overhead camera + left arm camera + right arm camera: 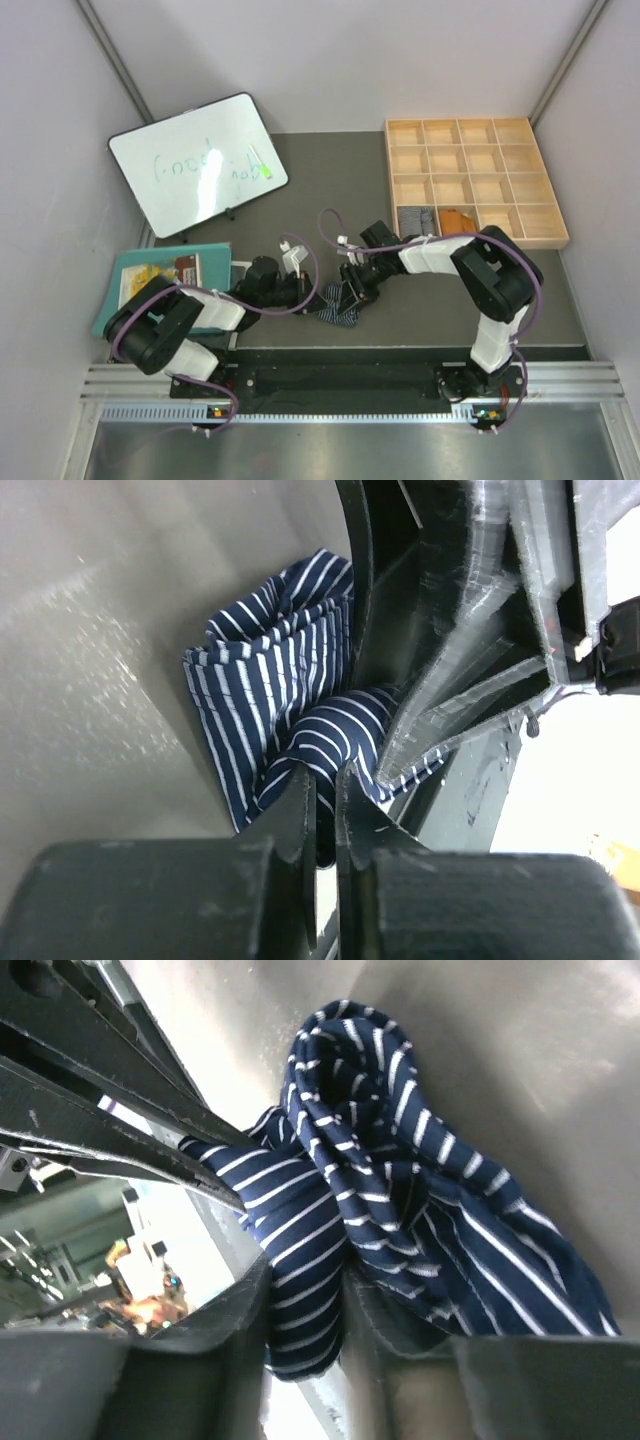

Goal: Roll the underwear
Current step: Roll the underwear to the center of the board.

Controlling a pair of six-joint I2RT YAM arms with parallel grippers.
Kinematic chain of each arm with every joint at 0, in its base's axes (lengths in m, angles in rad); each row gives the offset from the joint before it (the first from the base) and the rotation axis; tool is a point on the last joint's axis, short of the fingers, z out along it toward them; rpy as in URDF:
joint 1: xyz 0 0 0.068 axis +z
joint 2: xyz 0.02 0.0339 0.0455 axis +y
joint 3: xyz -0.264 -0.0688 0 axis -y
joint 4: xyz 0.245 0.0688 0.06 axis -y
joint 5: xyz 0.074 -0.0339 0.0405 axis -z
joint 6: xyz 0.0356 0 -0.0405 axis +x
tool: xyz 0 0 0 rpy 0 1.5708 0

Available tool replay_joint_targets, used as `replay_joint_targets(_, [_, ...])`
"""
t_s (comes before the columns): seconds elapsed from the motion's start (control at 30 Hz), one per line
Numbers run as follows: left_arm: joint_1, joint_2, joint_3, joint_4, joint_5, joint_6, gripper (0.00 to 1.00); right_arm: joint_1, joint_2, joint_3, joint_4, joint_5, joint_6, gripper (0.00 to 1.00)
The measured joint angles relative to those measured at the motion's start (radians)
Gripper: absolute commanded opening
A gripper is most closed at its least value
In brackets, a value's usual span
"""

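Navy striped pair (338,312) lies crumpled on the grey bench (400,312) in the top view, between the left fingers (306,292) and right fingers (352,288), both down at it. Grey pair (417,218) and orange pair (459,218) sit in neighbouring near-row compartments of the wooden tray (462,121) (far right corner). Left wrist view: left fingers (303,805) are nearly together, clamped on a fold of the navy striped pair (260,680). Right wrist view: right fingers (238,1310) are opening around another bunched fold, with the rest of the navy striped pair (400,1150) heaped on the bench.
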Motion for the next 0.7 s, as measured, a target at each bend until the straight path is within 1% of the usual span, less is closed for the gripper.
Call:
replay_joint_targets(0.03, [0.0,0.005,0.005,-0.002,-0.003,0.0,0.0,-0.005,-0.006,-0.003,-0.001,0.004,0.007,0.49])
replay_joint_targets(0.07, [0.0,0.009,0.014,-0.011,-0.007,0.001,0.0,-0.012,-0.018,-0.007,-0.001,0.013,0.008,0.56])
replay_joint_targets(0.17, [-0.002,0.017,0.051,-0.072,-0.019,0.003,0.0,-0.033,-0.081,-0.023,-0.008,0.057,0.005,0.62])
replay_joint_targets(0.33, [-0.005,0.048,0.138,-0.198,-0.026,0.005,0.0,-0.042,-0.248,-0.093,0.012,0.143,0.006,0.68])
replay_joint_targets(0.47, [-0.004,0.093,0.2,-0.267,-0.021,0.003,0.0,-0.042,-0.341,-0.187,0.056,0.202,0.018,0.73])
replay_joint_targets(0.6, [0.01,0.141,0.234,-0.285,0.008,-0.002,0.0,-0.042,-0.36,-0.263,0.102,0.248,0.034,0.76])
replay_joint_targets(0.7, [0.018,0.166,0.249,-0.285,0.032,-0.011,0.0,-0.042,-0.359,-0.294,0.143,0.253,0.05,0.78])
